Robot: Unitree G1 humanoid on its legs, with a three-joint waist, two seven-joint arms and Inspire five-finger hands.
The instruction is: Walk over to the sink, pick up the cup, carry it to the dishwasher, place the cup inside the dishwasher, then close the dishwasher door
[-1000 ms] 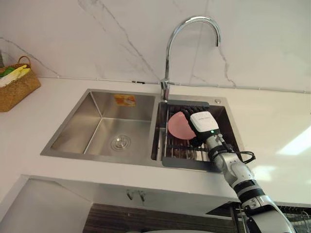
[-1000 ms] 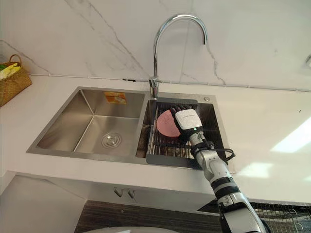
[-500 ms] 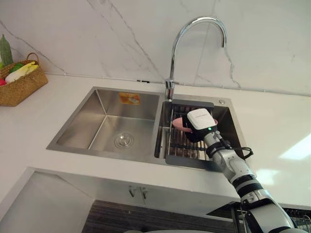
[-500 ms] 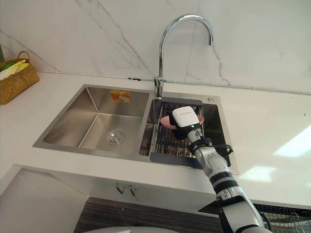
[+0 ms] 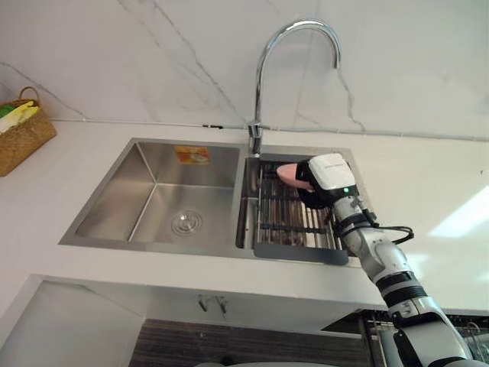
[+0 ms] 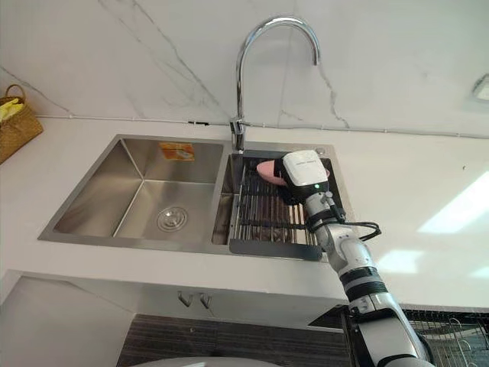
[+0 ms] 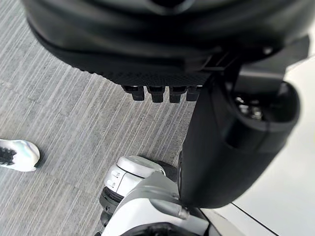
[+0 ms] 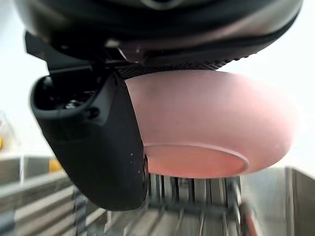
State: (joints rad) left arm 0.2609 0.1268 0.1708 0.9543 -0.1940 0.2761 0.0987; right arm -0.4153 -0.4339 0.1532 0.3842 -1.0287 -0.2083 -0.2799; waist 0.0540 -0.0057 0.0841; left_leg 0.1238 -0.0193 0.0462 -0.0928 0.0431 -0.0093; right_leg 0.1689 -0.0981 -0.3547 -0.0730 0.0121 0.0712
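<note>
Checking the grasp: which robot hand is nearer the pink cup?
Right. The right robot hand grips the pink cup over the sink rack; the left robot hand hangs low above the floor, far from it.

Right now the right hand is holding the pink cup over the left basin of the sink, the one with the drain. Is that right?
Not quite. The right hand does hold the pink cup, but over the right basin, above the rack, not over the left basin with the drain. The left eye view shows this.
</note>
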